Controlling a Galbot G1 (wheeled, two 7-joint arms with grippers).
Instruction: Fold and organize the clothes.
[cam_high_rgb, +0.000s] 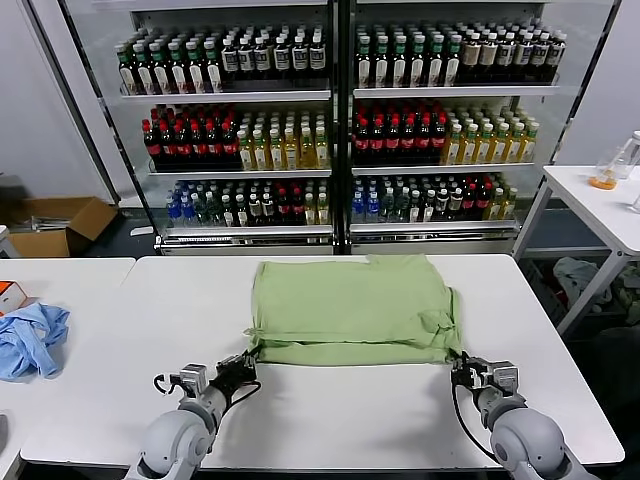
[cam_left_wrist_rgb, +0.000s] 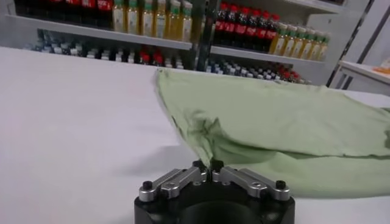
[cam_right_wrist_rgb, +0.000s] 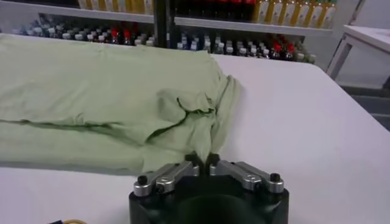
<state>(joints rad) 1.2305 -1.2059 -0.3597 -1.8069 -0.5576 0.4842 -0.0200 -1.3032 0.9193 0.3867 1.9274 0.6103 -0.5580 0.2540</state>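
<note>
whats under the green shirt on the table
The green shirt lies on the white table; its near edge is doubled over itself. Left gripper and right gripper pinch the near corners. Anything beneath is covered.

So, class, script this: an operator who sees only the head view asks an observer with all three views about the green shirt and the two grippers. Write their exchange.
Operator: Has the left gripper got the shirt?
Observer: Yes. The left wrist view shows its fingertips shut on the near corner of the cloth, which rises off the table in a peak.
Operator: And the right gripper?
Observer: Also shut on the shirt, pinching a bunched fold at the near corner on that side.
Operator: Anything beside that corner?
Observer: In the right wrist view a sleeve lies crumpled on top of the shirt.
</note>
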